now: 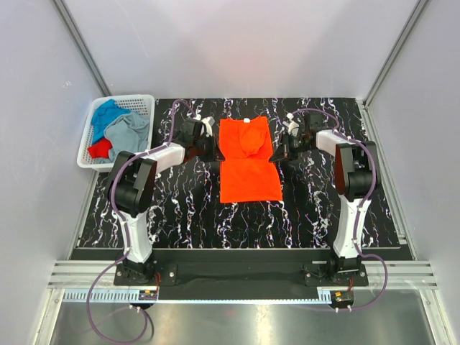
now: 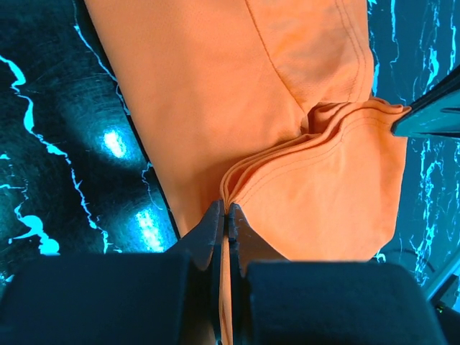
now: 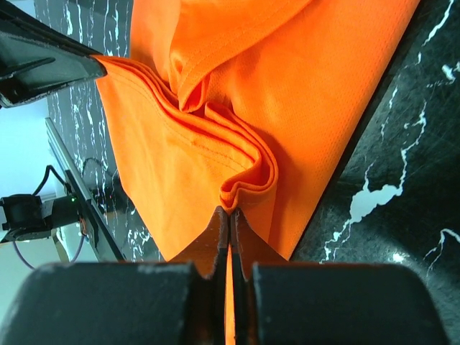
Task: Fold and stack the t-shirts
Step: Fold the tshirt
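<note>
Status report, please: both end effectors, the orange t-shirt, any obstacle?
Left end effector shut on orange t-shirt edge; right end effector likewise. Shirt on table, top bunched. Basket far left, not in the way.

No writing, brand, number or sign can be read in any view. The orange t-shirt (image 1: 248, 176) shows only plain cloth, stitched hems and a small white label at the neck. The white marks on the black desk (image 1: 180, 208) are marble veining, not letters.
</note>
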